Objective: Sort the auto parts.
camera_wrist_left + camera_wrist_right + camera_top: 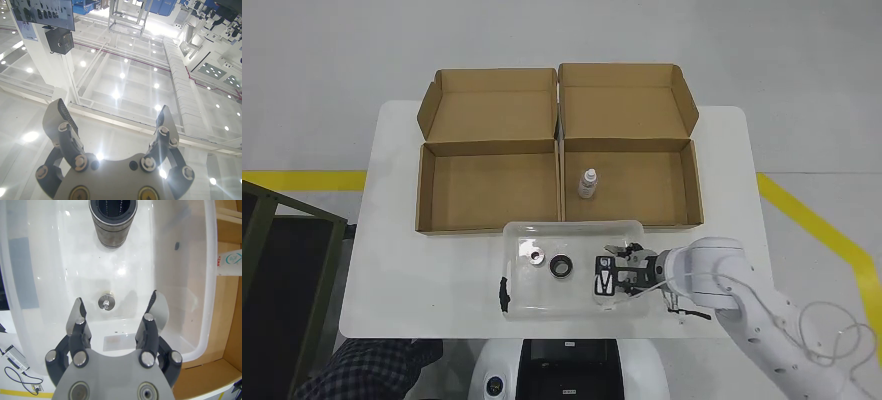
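1. A clear plastic bin (572, 226) stands at the front of the white desk (392, 250), just before two open cardboard boxes.
2. The right gripper (598, 277) is above the bin at its right end. Its fingers are spread wide and hold nothing.
3. In the right wrist view, a small silvery round part (106, 303) lies on the bin floor, between the released fingertips of the right gripper (117, 298) but touching neither.
4. A dark cylindrical linear bearing (112, 224) stands upright farther along the bin, apart from the small part. From above it sits near the bin's middle (562, 266).
5. A metal ring (534, 254) lies just beyond the bearing, toward the bin's left end.
6. The left cardboard box (487, 190) is beside the right cardboard box (642, 185), which holds a small white bottle (587, 183) standing near its left wall.
7. The left gripper (112, 109) points up at the ceiling, with its jaws apart and nothing between them.
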